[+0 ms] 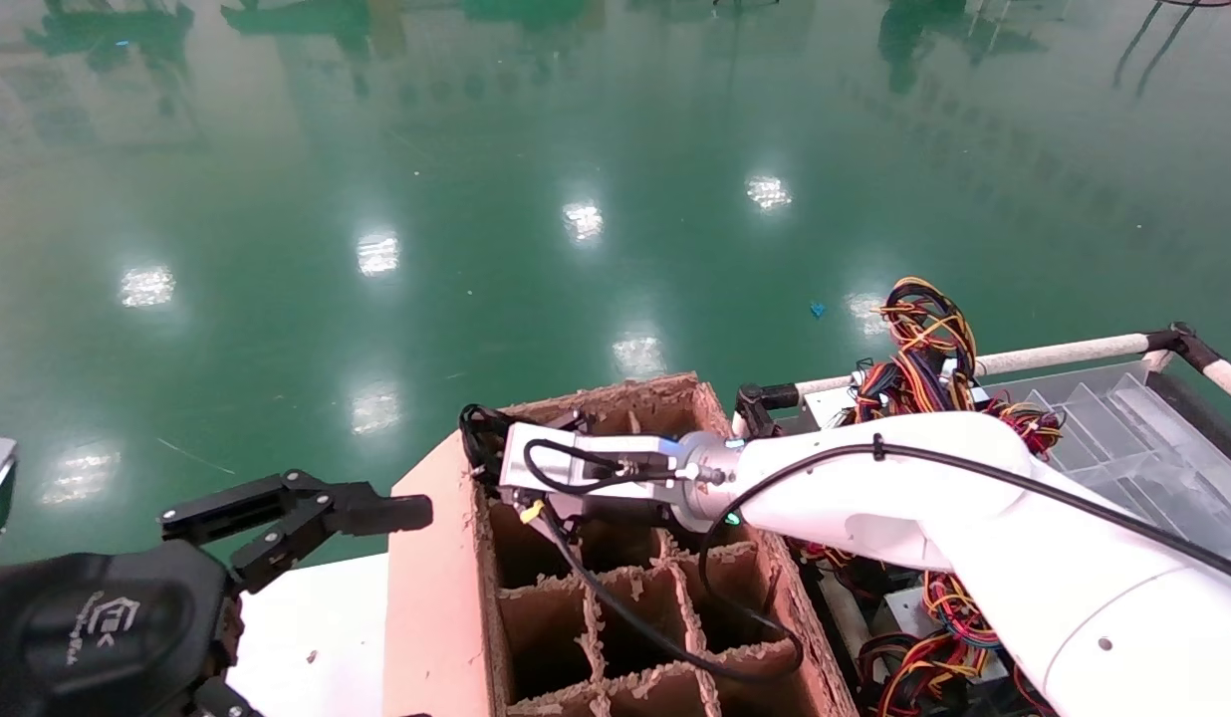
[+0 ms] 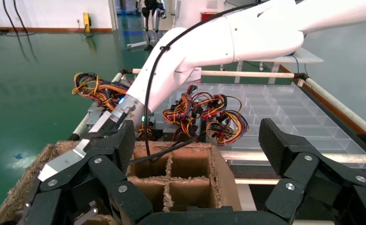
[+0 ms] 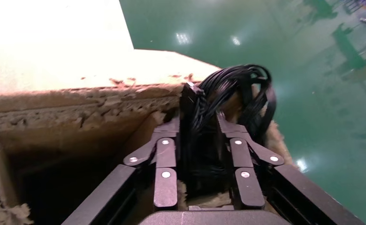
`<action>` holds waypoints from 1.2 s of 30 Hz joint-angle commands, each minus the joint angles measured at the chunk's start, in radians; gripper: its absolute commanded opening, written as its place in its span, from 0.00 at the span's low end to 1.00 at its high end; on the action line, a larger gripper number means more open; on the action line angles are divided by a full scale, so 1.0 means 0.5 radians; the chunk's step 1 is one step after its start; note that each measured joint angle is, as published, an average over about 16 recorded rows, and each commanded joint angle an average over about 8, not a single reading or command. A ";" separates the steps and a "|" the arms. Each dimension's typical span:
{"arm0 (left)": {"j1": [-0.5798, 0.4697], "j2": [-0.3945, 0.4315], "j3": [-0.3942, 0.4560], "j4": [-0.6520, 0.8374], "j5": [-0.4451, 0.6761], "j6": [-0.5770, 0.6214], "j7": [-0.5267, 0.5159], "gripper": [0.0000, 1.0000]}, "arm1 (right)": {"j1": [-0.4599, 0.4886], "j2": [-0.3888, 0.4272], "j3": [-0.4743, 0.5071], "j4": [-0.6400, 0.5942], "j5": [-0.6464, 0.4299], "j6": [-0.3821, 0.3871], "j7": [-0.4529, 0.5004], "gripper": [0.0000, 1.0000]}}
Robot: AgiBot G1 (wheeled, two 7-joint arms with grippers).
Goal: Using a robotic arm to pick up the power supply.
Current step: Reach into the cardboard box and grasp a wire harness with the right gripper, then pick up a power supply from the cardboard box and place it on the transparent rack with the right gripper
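Right gripper [image 3: 204, 140] had its fingers [image 3: 166, 157] closed narrowly on the black cables [image 3: 228, 93] of the power supply [image 1: 481, 438], at the far-left corner cell of the carton [image 1: 615, 617]. Left gripper [image 1: 307, 513] hung wide open, holding nothing, just beside the carton's near-left wall. Behind lay a bare green floor [image 1: 476, 199]; wired boxes [image 1: 924, 339] crowded the carton's right.

A white surface [image 1: 307, 637] carries a brown cardboard box [image 1: 431, 597] divided into cells; beside it, a railed cart [image 1: 1064, 351] holds clear plastic divider trays [image 1: 1143, 438] and wire-bundled grey boxes [image 2: 204, 115].
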 commanded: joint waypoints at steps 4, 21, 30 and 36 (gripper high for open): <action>0.000 0.000 0.000 0.000 0.000 0.000 0.000 1.00 | 0.009 0.002 -0.100 0.009 0.072 0.033 0.045 0.00; 0.000 0.000 0.000 0.000 0.000 0.000 0.000 1.00 | 0.071 0.040 -0.119 -0.136 0.487 -0.123 0.041 0.00; 0.000 0.000 0.000 0.000 0.000 0.000 0.000 1.00 | 0.115 0.102 0.027 -0.319 0.732 -0.400 -0.093 0.00; 0.000 0.000 0.000 0.000 0.000 0.000 0.000 1.00 | 0.157 0.194 0.136 -0.420 0.896 -0.643 -0.124 0.00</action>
